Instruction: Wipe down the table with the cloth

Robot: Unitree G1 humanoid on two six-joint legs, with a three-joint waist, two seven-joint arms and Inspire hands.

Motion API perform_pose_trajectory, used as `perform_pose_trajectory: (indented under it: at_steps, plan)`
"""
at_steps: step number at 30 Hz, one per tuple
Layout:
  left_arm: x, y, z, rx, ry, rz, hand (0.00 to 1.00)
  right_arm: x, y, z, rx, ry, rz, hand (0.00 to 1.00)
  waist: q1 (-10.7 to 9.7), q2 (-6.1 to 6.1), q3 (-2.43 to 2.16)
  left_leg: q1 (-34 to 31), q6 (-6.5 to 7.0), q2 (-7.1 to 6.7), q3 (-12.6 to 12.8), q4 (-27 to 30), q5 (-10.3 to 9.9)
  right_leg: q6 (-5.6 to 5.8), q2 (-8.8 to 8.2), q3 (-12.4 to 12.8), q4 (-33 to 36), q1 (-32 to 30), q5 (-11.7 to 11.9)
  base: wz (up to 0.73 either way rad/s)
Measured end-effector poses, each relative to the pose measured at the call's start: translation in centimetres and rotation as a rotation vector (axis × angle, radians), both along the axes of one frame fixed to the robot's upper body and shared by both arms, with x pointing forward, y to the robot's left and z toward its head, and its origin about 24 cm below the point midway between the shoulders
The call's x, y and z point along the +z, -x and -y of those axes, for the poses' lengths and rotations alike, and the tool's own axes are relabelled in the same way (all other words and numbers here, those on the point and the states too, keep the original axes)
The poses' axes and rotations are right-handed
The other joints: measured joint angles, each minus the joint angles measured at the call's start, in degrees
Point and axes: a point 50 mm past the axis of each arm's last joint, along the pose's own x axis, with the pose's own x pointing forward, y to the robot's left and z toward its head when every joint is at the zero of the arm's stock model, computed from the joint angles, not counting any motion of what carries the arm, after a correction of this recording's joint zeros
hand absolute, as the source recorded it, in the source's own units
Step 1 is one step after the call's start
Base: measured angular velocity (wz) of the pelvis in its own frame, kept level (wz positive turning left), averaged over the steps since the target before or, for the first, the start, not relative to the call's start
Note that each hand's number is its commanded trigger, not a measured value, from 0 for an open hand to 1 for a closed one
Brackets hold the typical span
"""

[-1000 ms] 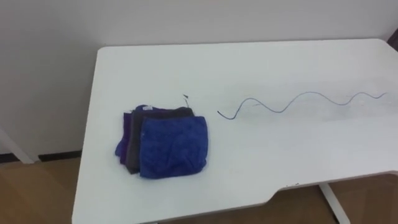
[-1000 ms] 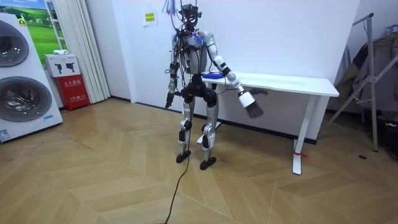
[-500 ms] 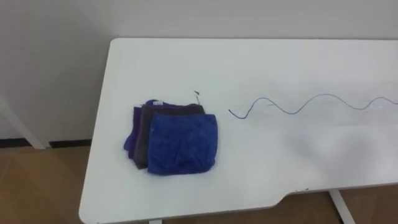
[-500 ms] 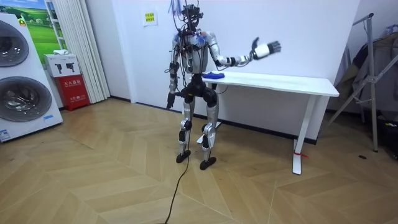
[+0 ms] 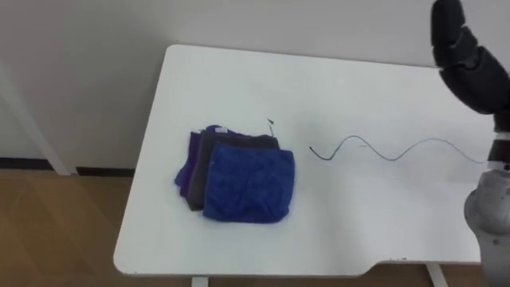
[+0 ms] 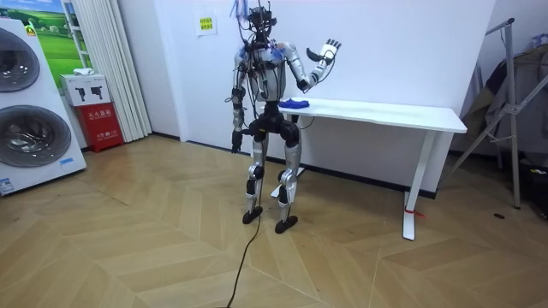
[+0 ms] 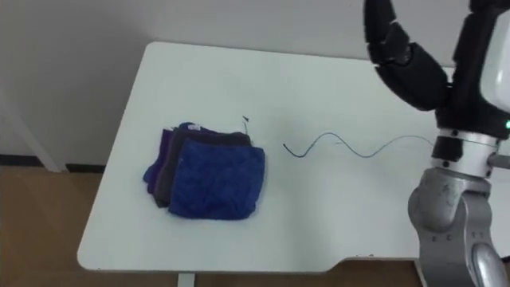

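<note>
The robot stood at the near end of the white surface, facing it, with the washing machine well off at the room view's left. Its right arm was bent upward, the right hand lifted above the surface at about shoulder height. Its fingers were loosely spread and held nothing. The left hand hung beside its hip. The folded cloths lay in a small stack on the surface near its left end, untouched: a blue one on top, grey and purple edges showing along the left. Just to their right, a thin wavy line ran across the surface, and a small dark fleck sat near the stack's far corner.
</note>
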Motion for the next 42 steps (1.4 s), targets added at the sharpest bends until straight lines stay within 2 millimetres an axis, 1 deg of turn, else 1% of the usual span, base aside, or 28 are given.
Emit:
perform_pose_trajectory:
  at_steps: [1,2,5,6,8,9,11,12,13,14,15,16,17,19,22,23,25,27,29,30,31,33,39,40,41,42]
  plan:
    - [-0.1,0.0,0.2,-0.015,0.008,-0.006,0.0,-0.3,-0.1,-1.0,0.041,0.028,-0.028,0.0,0.42,0.01,-0.04,-0.18,0.0,0.0,-0.11,0.15,0.0,0.0,-0.01,-0.06,-0.02,-0.02,0.0,0.05]
    - [-0.1,-0.5,0.3,-0.028,0.018,-0.001,0.0,-0.7,-0.3,-1.9,0.083,0.048,-0.064,0.0,0.41,-0.05,-0.08,-0.39,0.0,-0.01,-0.27,0.29,0.0,0.0,-0.03,-0.22,-0.01,-0.08,0.0,0.07]
    - [-0.2,-1.3,0.5,-0.094,0.024,-0.007,0.0,-1.4,-0.7,-3.7,0.177,0.082,-0.154,0.0,1.54,0.01,-0.09,-0.74,-0.01,-0.06,-0.61,0.5,0.01,0.0,-0.17,-0.76,0.0,-0.15,0.0,0.08]
    - [-0.2,-1.6,0.5,-0.107,0.025,-0.005,0.0,-1.6,-0.7,-3.9,0.191,0.087,-0.171,0.0,1.9,0.01,-0.1,-0.75,0.0,-0.08,-0.62,0.5,0.01,0.0,-0.19,-0.78,0.0,-0.15,0.0,0.03]
    - [-0.2,-2.0,0.6,-0.147,0.025,-0.01,0.0,-2.3,-0.8,-5.2,0.242,0.123,-0.247,0.0,3.41,0.06,-0.12,-0.73,0.01,-0.08,-0.69,0.49,0.02,0.0,-0.18,-0.78,-0.03,-0.12,0.0,0.0]
    - [-0.2,-2.2,0.6,-0.159,0.024,-0.009,0.0,-2.6,-0.8,-5.6,0.257,0.139,-0.269,0.0,3.5,0.07,-0.12,-0.72,0.01,-0.08,-0.73,0.5,0.03,0.0,-0.18,-0.79,-0.05,-0.08,0.0,0.0]
    - [-0.3,-2.5,0.7,-0.176,0.027,-0.005,0.0,-4.0,-0.7,-7.1,0.332,0.172,-0.364,0.0,3.95,0.07,-0.12,-0.67,0.01,-0.08,-0.96,0.48,0.03,-0.01,-0.17,-0.9,-0.13,0.06,0.01,0.04]
    - [-0.3,-2.5,0.7,-0.177,0.027,-0.005,0.0,-4.5,-0.7,-7.4,0.346,0.178,-0.393,0.0,4.05,0.07,-0.12,-0.61,0.01,-0.09,-1.11,0.48,0.03,-0.01,-0.18,-0.99,-0.17,0.18,0.01,0.07]
    - [-0.3,-2.6,0.7,-0.177,0.027,-0.004,0.0,-5.5,-0.7,-7.8,0.368,0.2,-0.451,0.0,4.16,0.16,-0.05,-0.5,0.01,-0.12,-1.59,0.49,0.03,0.0,-0.2,-1.35,-0.21,0.51,0.02,0.18]
    - [-0.3,-2.6,0.7,-0.178,0.027,-0.005,0.0,-6.6,-0.7,-8.0,0.372,0.228,-0.509,0.0,4.37,0.23,-0.01,-0.41,0.02,-0.22,-1.93,0.48,0.03,0.0,-0.32,-2.0,-0.32,0.91,0.02,0.2]
    - [-0.3,-2.6,0.7,-0.181,0.028,-0.006,0.0,-7.2,-0.7,-8.0,0.371,0.24,-0.541,0.0,4.56,0.25,-0.02,-0.37,0.03,-0.26,-2.13,0.47,0.04,0.0,-0.36,-2.17,-0.44,1.07,0.02,0.16]
    - [-0.3,-2.6,0.7,-0.188,0.027,-0.007,0.0,-8.3,-0.7,-7.9,0.362,0.268,-0.6,0.0,4.97,0.26,-0.02,-0.49,0.04,-0.39,-2.24,0.46,0.05,0.0,-0.43,-2.19,-0.98,1.19,0.02,0.06]
    - [-0.3,-2.8,0.8,-0.195,0.029,-0.005,0.0,-9.2,-0.7,-7.7,0.35,0.297,-0.649,0.0,5.44,0.44,0.11,-0.73,0.12,-0.45,-2.31,0.46,0.1,0.0,-0.52,-2.34,-1.01,1.09,0.02,0.06]
    - [-0.2,-2.8,0.8,-0.2,0.026,0.009,0.0,-10.4,-0.5,-7.7,0.339,0.348,-0.71,0.0,5.63,0.76,0.3,-0.96,0.18,-0.5,-2.47,0.41,0.14,0.0,-0.58,-2.43,-1.0,0.92,0.02,0.06]
    - [0.0,-3.2,0.8,-0.206,0.02,0.029,0.0,-11.6,-0.1,-8.1,0.351,0.4,-0.769,0.0,5.82,1.14,0.24,-1.73,0.19,-0.58,-3.16,0.47,0.18,0.0,-0.63,-2.54,-1.02,0.51,0.02,0.09]
    - [0.1,-3.5,0.9,-0.213,0.019,0.04,0.0,-12.2,0.0,-8.2,0.354,0.415,-0.798,0.0,5.87,1.49,0.07,-1.76,0.19,-0.59,-3.28,0.46,0.19,0.0,-0.62,-2.46,-1.02,0.51,0.02,0.09]
    - [0.1,-4.0,1.0,-0.227,0.021,0.055,0.0,-12.9,0.3,-8.2,0.357,0.431,-0.84,0.0,5.92,1.74,-0.18,-1.74,0.19,-0.6,-3.46,0.38,0.19,0.0,-0.62,-2.45,-1.02,0.59,0.02,0.06]
    - [0.1,-4.2,1.1,-0.233,0.022,0.061,0.0,-13.3,0.4,-8.3,0.357,0.425,-0.858,0.0,5.98,1.9,-0.16,-1.51,0.2,-0.62,-3.53,0.27,0.2,0.0,-0.62,-2.38,-1.08,0.77,0.02,0.02]
    - [0.2,-4.4,1.1,-0.234,0.02,0.067,0.0,-14.6,0.8,-8.2,0.346,0.415,-0.911,0.0,5.75,1.94,-0.19,-1.17,0.2,-0.63,-3.67,0.19,0.2,0.0,-0.62,-2.38,-1.38,1.28,0.02,0.02]
    - [0.2,-4.4,1.1,-0.234,0.019,0.067,0.0,-14.9,1.0,-8.1,0.342,0.419,-0.924,0.0,5.73,1.89,-0.22,-1.18,0.2,-0.66,-3.71,0.12,0.2,0.0,-0.62,-2.38,-1.64,1.39,0.02,0.0]
    - [0.2,-4.4,1.1,-0.234,0.018,0.068,0.0,-15.3,1.2,-7.9,0.336,0.426,-0.941,0.0,5.79,1.58,-0.34,-1.16,0.2,-0.7,-3.75,-0.12,0.2,0.0,-0.62,-2.39,-2.01,1.47,0.02,0.0]
    - [0.1,-4.4,1.2,-0.233,0.019,0.067,0.0,-15.6,1.3,-7.7,0.328,0.437,-0.947,0.0,5.64,1.54,-0.28,-0.85,0.2,-0.7,-3.73,-0.26,0.2,0.01,-0.62,-2.45,-2.01,1.66,0.02,0.0]
    - [0.1,-4.4,1.3,-0.231,0.019,0.069,0.0,-15.7,1.3,-7.7,0.322,0.441,-0.951,0.0,5.31,1.3,-0.02,0.19,0.21,-0.7,-3.71,-0.95,0.2,0.01,-0.64,-2.83,-2.06,2.4,0.02,0.0]
    - [0.1,-4.3,1.3,-0.231,0.02,0.066,0.0,-15.9,1.4,-7.5,0.317,0.44,-0.953,0.42,5.32,1.27,0.03,0.33,0.21,-0.71,-3.71,-1.01,0.2,0.01,-0.65,-2.86,-2.06,2.56,0.03,0.03]
    - [0.1,-4.3,1.3,-0.228,0.02,0.066,0.0,-16.2,1.6,-7.4,0.313,0.438,-0.954,1.0,5.31,1.29,0.12,0.57,0.21,-0.71,-3.73,-1.07,0.2,0.01,-0.65,-2.84,-2.08,2.82,0.03,0.04]
    - [0.1,-4.2,1.3,-0.228,0.02,0.064,0.0,-16.4,1.6,-7.4,0.312,0.437,-0.954,1.0,5.28,1.3,0.12,0.67,0.2,-0.73,-3.73,-1.06,0.2,0.01,-0.67,-2.85,-2.13,2.97,0.03,0.07]
